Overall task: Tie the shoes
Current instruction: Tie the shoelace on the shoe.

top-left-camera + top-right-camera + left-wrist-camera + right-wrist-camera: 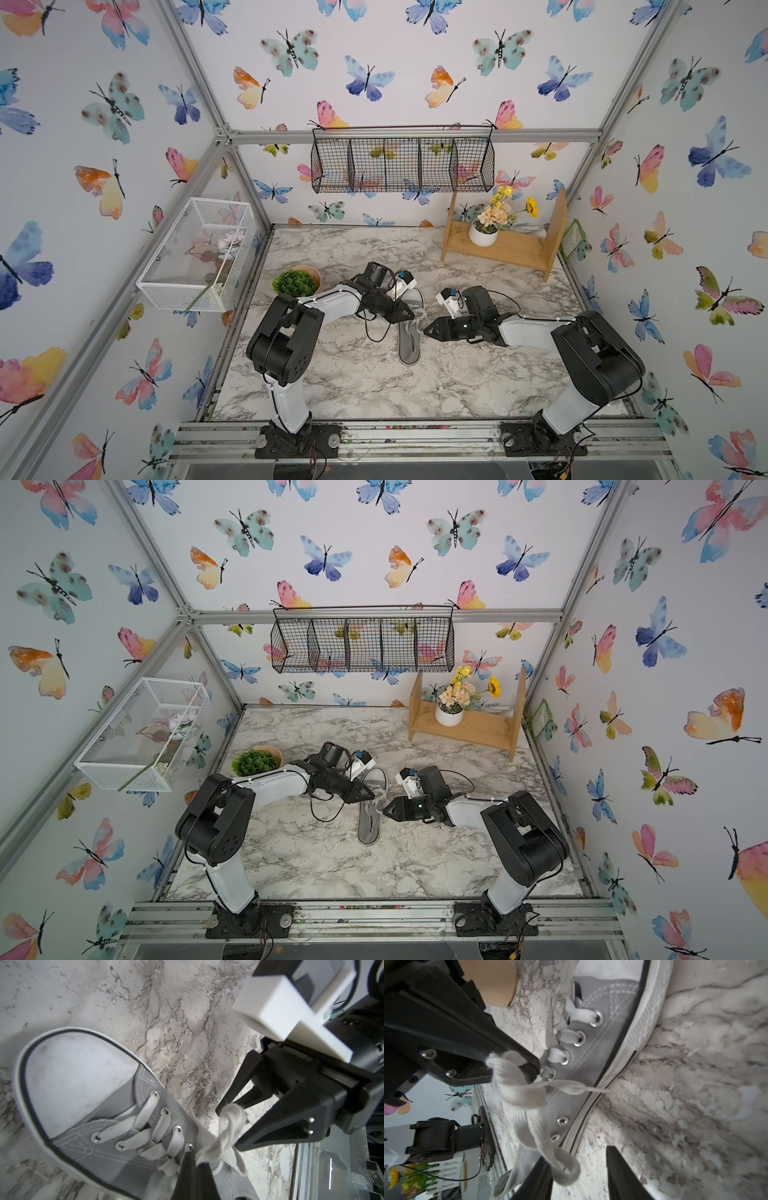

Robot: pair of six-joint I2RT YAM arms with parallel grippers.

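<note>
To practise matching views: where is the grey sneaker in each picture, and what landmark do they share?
Top view: sneaker near the middle of the marble tabletop.
Top view: sneaker at the same middle spot.
Left wrist: sneaker close up from the toe end, laces showing.
Right wrist: sneaker close up, eyelet side.
Shared landmark: the marble tabletop under it.
</note>
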